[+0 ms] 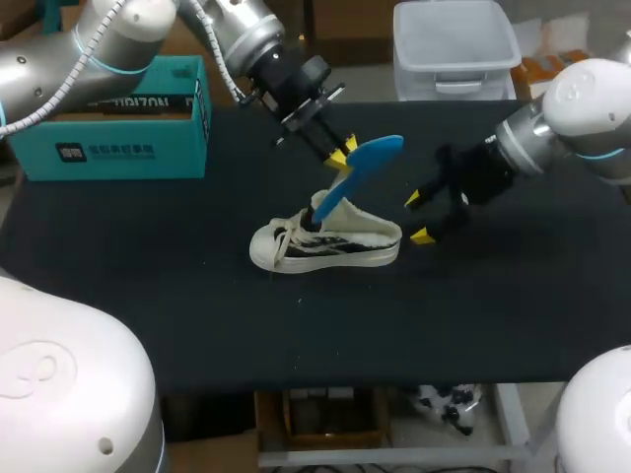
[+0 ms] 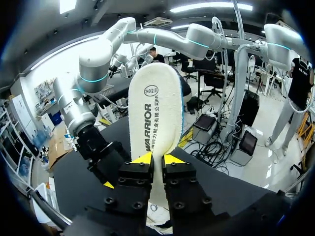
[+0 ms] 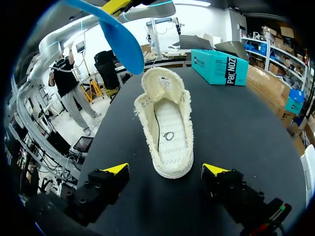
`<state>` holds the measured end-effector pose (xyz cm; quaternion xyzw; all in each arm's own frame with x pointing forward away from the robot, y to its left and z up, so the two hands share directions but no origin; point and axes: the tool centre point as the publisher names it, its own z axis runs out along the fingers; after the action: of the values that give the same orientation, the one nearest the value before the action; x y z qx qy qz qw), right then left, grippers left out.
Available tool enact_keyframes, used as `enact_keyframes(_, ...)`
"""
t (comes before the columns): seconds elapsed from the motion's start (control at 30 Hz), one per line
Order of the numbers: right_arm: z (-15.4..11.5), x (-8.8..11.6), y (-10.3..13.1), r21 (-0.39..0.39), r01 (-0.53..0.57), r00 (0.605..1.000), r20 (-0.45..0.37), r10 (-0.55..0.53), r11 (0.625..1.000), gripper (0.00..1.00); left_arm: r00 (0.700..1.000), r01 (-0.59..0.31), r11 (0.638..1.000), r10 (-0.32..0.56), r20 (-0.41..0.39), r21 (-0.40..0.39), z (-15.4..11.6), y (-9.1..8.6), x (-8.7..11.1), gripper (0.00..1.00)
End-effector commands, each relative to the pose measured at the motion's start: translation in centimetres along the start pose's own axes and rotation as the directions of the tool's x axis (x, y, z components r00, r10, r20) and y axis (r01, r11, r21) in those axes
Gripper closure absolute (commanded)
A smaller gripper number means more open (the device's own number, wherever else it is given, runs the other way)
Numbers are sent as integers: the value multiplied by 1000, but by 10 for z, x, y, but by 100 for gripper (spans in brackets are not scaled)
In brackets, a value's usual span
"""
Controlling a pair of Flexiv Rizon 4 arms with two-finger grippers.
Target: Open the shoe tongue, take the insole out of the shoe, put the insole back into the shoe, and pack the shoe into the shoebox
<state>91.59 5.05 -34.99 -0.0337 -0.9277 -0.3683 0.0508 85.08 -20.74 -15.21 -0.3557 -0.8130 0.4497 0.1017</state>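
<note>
A cream canvas shoe (image 1: 325, 243) stands upright on the black table, its toe pointing to the left. The blue insole (image 1: 357, 173) slants in the air above the shoe, fully out of it. My left gripper (image 1: 341, 154) is shut on the insole near its middle. The left wrist view shows the insole's cream face (image 2: 156, 123) clamped between the yellow tips of the left gripper (image 2: 157, 158). My right gripper (image 1: 417, 217) stands open just right of the heel. In the right wrist view the shoe (image 3: 166, 132) lies ahead of the right gripper (image 3: 165, 169), and the insole's blue underside (image 3: 118, 37) hangs above.
A teal shoebox (image 1: 118, 123) stands at the table's back left, also seen as the teal shoebox (image 3: 219, 66) beyond the shoe. A clear plastic bin (image 1: 454, 49) sits behind the table's far edge. The black tabletop (image 1: 197, 325) stretches in front of the shoe.
</note>
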Motion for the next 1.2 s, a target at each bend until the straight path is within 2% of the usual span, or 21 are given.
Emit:
enact_keyframes(0.03, -14, -8, 25, 183, -11, 999, -28, 17, 983, 0, 999, 0, 1000, -1, 47, 29, -22, 11, 24, 100)
enact_keyframes(0.2, -13, -14, 50, 286, -11, 999, -46, 25, 958, 0, 997, 13, 999, -18, 81, 53, -44, 26, 46, 100)
enact_keyframes(0.33, -5, -19, 69, 382, -24, 998, -49, 46, 924, 0, 992, 38, 998, -44, 114, 54, -58, 37, 65, 100)
enact_keyframes(0.5, 11, -20, 81, 450, -48, 997, -40, 74, 892, 0, 987, 80, 996, -85, 139, 38, -67, 52, 82, 100)
enact_keyframes(0.53, 15, -20, 83, 479, -71, 995, -30, 97, 875, 0, 986, 86, 996, -91, 142, 38, -68, 55, 85, 100)
enact_keyframes(0.73, 32, -18, 89, 512, -90, 994, -9, 111, 854, 0, 976, 131, 991, -135, 170, 35, -76, 73, 102, 100)
enact_keyframes(0.93, 49, -11, 97, 510, -54, 998, 41, 38, 859, 0, 968, 161, 986, -166, 187, 37, -86, 92, 119, 100)
enact_keyframes(1.2, 67, -17, 102, 526, -35, 996, 86, -12, 850, 0, 959, 190, 981, -192, 208, 30, -92, 111, 136, 100)
